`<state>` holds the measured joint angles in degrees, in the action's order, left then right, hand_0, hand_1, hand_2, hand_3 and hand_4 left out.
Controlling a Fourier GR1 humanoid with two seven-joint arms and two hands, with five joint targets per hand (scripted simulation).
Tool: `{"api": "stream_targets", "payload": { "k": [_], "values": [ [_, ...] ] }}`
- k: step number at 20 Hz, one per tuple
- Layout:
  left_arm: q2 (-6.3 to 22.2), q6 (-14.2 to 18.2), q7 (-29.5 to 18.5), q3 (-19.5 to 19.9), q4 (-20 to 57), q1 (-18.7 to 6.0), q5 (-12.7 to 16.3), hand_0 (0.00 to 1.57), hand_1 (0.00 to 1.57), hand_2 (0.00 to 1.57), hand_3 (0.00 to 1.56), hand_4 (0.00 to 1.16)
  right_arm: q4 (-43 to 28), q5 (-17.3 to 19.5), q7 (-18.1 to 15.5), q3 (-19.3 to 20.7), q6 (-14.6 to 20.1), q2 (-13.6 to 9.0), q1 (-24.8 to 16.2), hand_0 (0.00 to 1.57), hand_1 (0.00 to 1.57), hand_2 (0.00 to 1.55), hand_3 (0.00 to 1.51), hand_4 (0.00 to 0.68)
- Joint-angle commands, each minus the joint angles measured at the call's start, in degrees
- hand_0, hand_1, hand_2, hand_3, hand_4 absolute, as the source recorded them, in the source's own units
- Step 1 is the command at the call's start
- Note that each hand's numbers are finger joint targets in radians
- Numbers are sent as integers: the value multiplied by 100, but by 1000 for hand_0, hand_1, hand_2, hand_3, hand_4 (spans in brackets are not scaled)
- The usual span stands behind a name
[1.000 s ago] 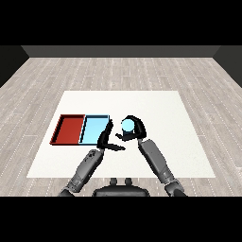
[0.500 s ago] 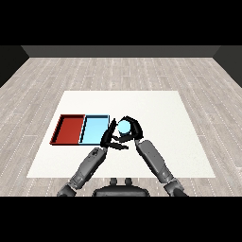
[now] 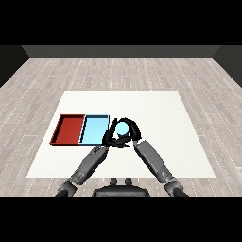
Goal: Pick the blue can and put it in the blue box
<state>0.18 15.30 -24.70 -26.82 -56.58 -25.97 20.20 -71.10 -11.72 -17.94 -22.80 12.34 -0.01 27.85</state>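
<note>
Red tray at left, light blue tray touching its right side, both on white table. Left hand just right of blue tray, fingers curled round the can. Blue can sits just outside blue tray, right hand curled round it.

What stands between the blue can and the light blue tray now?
Only the left hand shows at the can's tray side. The blue cylindrical can, held by the right hand, is just right of the light blue tray.
</note>
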Motion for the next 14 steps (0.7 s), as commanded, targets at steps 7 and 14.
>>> {"api": "stream_targets", "payload": {
  "k": [7,14],
  "values": [
    [241,649,223,-189,-318,-8,-693,0,0,0,0,277,14,-317,238,-712,634,1,562,1253,1253,1411,1396,613],
    [22,1316,599,-621,-104,-239,-1524,393,393,574,88,125,231,-515,-155,-1094,658,-2,496,1478,1478,1473,1400,599]
  ]
}}
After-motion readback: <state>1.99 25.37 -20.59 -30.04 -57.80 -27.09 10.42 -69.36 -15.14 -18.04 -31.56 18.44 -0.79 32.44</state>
